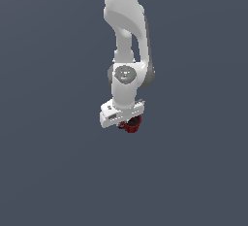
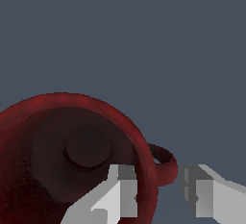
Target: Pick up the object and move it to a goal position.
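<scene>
Your gripper [image 2: 158,194] sits right over the red mug [image 2: 72,155], jaws narrow, one finger [image 2: 120,194] inside the rim, the other outside by the handle [image 2: 166,163]. Can't tell if they're pinching. Mug's empty; flat grey floor [image 1: 48,171] all around.

Small dark red mug [image 2: 29,136], upright, dark inside, little side handle [image 2: 166,163]

The setting is one flat, slate blue-grey surface [image 1: 48,171] that fills the exterior view from edge to edge, with no seam, wall, window or furniture to be made out. In the wrist view the same plain blue-grey ground [image 2: 144,35] shows, evenly lit and unmarked.
</scene>
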Action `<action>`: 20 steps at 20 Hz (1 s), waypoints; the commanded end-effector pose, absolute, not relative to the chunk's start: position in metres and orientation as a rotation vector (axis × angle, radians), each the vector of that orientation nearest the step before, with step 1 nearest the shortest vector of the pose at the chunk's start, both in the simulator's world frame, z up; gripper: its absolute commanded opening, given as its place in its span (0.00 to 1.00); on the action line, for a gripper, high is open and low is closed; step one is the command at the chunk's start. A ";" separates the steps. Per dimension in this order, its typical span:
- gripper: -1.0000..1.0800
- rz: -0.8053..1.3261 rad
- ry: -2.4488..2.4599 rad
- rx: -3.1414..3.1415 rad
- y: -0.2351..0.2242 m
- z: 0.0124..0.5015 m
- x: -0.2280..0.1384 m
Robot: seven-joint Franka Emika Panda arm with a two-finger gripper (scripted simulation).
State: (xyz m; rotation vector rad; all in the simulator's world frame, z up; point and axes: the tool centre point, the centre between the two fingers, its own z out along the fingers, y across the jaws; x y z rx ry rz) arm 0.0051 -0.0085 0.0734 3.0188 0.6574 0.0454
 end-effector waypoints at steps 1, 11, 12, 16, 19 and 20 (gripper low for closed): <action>0.00 0.045 0.658 3.019 -0.008 0.073 0.005; 0.00 0.045 0.658 3.019 -0.030 0.082 -0.011; 0.00 0.045 0.658 3.019 -0.035 0.084 -0.015; 0.00 0.045 0.658 3.019 -0.060 0.094 -0.033; 0.00 0.045 0.659 3.019 -0.084 0.103 -0.050; 0.00 0.045 0.659 3.019 -0.092 0.106 -0.056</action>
